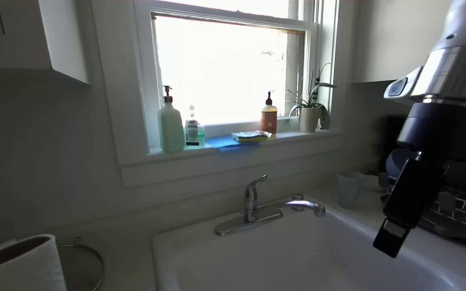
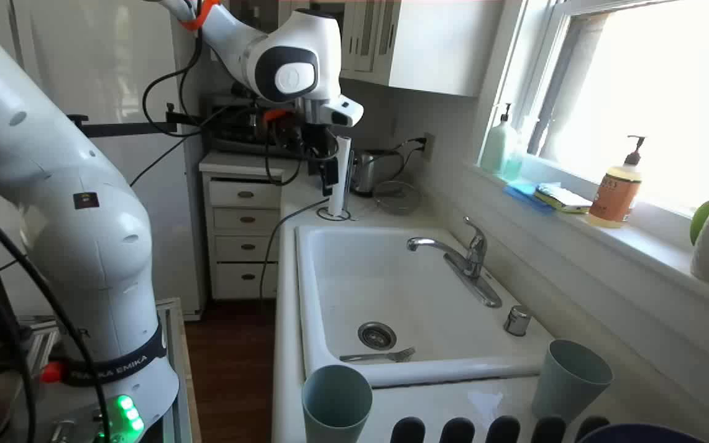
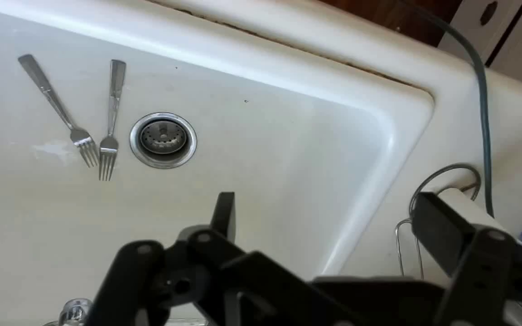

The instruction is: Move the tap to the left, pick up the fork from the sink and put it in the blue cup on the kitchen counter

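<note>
The chrome tap [image 2: 476, 251] stands on the back rim of the white sink [image 2: 428, 372], its spout over the basin. The tap also shows in an exterior view [image 1: 251, 202] and at the bottom of the wrist view [image 3: 74, 312]. Two forks lie in the basin in the wrist view, a slanted fork [image 3: 52, 98] and a straighter fork [image 3: 113, 108] by the drain. A pale bluish cup [image 2: 573, 378] stands on the white counter [image 2: 453, 403] by the back wall, and a similar cup [image 2: 336, 406] nearer the front. My gripper [image 3: 324, 201] is open and empty, low over the sink's end.
A paper towel holder [image 2: 338, 184] stands on the counter beyond the sink, near my gripper. A dish rack [image 1: 459, 208] is beside the cups. Soap bottles [image 1: 171, 125], sponges [image 1: 251, 136] and a potted plant [image 1: 310, 117] stand on the window sill.
</note>
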`<state>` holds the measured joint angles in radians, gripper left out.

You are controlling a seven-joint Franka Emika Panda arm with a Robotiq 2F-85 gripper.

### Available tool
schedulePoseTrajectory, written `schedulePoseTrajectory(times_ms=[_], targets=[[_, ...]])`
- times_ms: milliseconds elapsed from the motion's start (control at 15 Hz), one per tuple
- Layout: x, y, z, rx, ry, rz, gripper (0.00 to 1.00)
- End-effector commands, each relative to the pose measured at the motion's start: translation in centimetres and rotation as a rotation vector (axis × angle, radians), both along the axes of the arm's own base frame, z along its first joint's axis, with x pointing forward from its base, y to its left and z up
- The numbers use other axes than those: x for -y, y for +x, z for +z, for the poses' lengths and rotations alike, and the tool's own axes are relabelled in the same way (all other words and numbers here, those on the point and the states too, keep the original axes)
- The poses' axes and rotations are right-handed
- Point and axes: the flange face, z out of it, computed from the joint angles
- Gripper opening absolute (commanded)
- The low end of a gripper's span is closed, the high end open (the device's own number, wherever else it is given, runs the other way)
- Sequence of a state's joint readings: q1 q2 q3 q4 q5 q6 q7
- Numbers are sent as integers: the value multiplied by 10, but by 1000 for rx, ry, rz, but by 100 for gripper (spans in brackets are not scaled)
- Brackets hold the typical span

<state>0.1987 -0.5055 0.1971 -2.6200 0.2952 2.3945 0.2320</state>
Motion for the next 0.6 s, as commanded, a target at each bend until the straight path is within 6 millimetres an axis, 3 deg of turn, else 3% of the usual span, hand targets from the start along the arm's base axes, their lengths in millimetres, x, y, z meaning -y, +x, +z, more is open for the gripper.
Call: schedulePoseTrajectory(times_ms=[0,133,267,533], targets=[[0,0,1,-1,0,0,100],[0,0,1,-1,0,0,100],[21,13,-5,-30,7,-93,100],[100,29,-8,-44,71,-323,100]])
